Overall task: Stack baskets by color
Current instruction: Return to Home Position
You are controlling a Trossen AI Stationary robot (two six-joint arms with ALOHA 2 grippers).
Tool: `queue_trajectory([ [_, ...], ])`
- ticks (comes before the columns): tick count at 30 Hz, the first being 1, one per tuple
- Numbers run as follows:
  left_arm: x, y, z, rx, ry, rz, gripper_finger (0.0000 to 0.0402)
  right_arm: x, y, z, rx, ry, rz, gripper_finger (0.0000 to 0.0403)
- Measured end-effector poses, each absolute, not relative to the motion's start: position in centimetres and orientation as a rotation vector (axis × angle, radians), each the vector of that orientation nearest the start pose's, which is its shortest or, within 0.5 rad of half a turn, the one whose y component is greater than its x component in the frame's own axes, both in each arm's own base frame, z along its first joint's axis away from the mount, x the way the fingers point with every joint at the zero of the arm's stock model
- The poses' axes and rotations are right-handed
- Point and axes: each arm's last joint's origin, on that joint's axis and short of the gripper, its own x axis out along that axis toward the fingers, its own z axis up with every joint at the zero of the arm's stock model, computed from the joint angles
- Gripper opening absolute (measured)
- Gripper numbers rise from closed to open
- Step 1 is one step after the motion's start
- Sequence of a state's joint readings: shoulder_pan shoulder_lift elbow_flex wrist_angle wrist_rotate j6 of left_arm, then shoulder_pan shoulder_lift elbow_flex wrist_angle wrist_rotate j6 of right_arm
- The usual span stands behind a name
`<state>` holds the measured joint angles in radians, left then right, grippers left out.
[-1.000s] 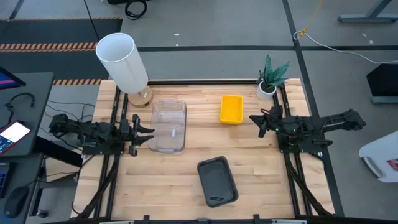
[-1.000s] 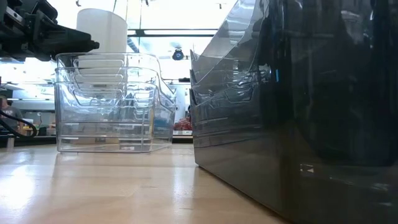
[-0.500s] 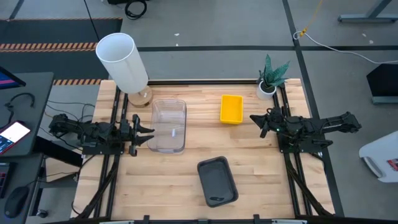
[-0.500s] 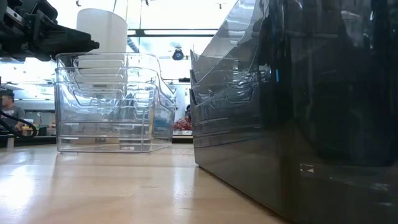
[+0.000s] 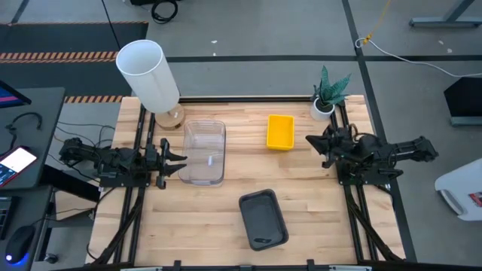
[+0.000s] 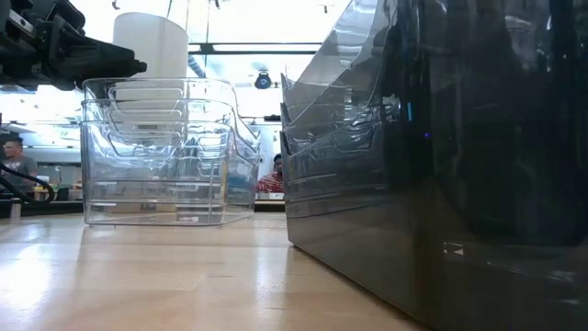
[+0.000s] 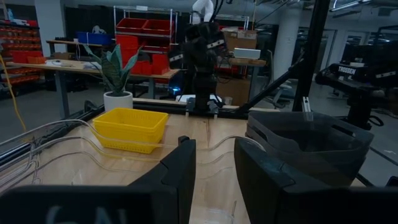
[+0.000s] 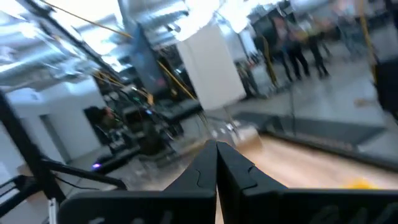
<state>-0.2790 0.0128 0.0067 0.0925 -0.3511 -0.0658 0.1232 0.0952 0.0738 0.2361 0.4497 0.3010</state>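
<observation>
From above, your bench (image 5: 226, 203) carries three groups, well apart. The clear stack (image 5: 205, 153) lies left of centre, the yellow basket (image 5: 280, 132) sits toward the far right, and the dark stack (image 5: 263, 219) lies near the front edge. Your left hand (image 5: 178, 162) hangs just beside the clear stack's left wall, fingers spread and holding nothing. Your right hand (image 5: 313, 143) hovers right of the yellow basket, apart from it. A white cylinder (image 5: 148, 75) stands at the far left corner and a plant pot (image 5: 324, 108) at the far right.

At bench height, the dark stack (image 6: 441, 165) fills the right side close up. The clear stack (image 6: 156, 152) shows its nested rims farther back, with the left arm (image 6: 55, 51) above its left edge.

Past your left hand (image 7: 214, 146), both fingers (image 7: 180, 168) stand parted. The clear rim (image 7: 62, 155) lies just under them, with the yellow basket (image 7: 130, 127), the dark stack (image 7: 305, 140) and the pot (image 7: 117, 99) beyond.

Your right wrist camera shows the right hand (image 8: 216, 148) with its fingers pressed together on nothing, pointing toward the cylinder (image 8: 214, 62).
</observation>
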Motion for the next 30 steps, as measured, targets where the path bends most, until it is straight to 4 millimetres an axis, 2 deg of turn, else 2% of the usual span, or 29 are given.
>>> queue_trajectory([
  [5,9.5,-1.7,17.3,-0.093,-0.084,0.07,0.0117,9.7,-0.3,20.3,0.32,-0.252,-0.297,0.0002],
  [11,9.5,-1.7,17.4,-0.093,-0.084,0.07,0.0117,10.1,-0.2,17.9,0.263,-0.164,-0.313,0.0002],
  [14,9.5,-1.7,17.4,-0.093,-0.084,0.07,0.0117,10.2,-0.2,17.3,0.247,-0.107,-0.319,0.0005],
  [25,9.5,-1.7,17.4,-0.093,-0.084,0.07,0.0117,10.2,-0.2,17.3,0.213,-0.102,-0.325,0.0008],
  [30,9.5,-1.7,17.3,-0.093,-0.084,0.07,0.0117,10.2,-0.2,17.3,0.132,-0.088,-0.329,0.0009],
])
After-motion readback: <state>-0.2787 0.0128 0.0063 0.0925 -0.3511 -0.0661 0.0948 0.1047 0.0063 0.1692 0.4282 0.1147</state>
